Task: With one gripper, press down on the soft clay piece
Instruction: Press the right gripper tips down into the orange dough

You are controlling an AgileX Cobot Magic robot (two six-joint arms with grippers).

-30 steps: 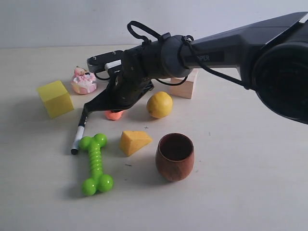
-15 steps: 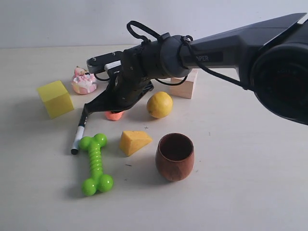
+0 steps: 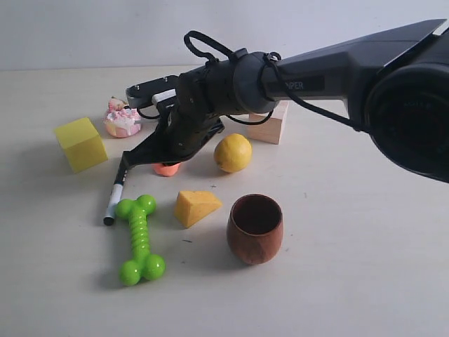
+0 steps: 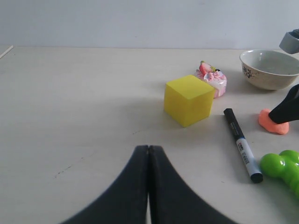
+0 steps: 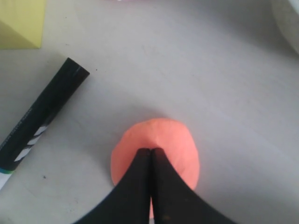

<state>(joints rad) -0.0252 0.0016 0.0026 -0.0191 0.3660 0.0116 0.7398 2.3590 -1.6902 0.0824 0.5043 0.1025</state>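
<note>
The right gripper [image 5: 150, 150] was closed, with its two black fingers pressed tight together. It held nothing between them. The tips sat right on top of the clay lump [image 5: 155, 134], touching its middle. The clay lump was orange-pink and round, and it lay flat on the table [image 3: 351, 281], under the end of the big black arm.

A marker [image 3: 112, 199] with a black cap lay just beside the clay lump, on the left in the outside view. A lemon [image 3: 233, 152] sat near the clay lump on the other side. A wooden block [image 3: 271, 128] stood behind the lemon, partly hidden by the arm.

A yellow cheese wedge [image 3: 196, 207] sat closer to the camera than the clay lump. A brown wooden cup [image 3: 255, 229] stood upright near the wedge. A green bone toy [image 3: 140, 239] lay just beside the marker's white end.

Farther left stood a yellow block [image 3: 81, 143]. A little pink cake toy [image 3: 121, 118] sat near it, a bit farther back. The left wrist view showed a pale bowl [image 4: 269, 69] on the table beyond the clay lump.

The left gripper [image 4: 148, 148] was well apart from all of this, over a bare part of the table. Its fingers were closed together too, and it held nothing.
</note>
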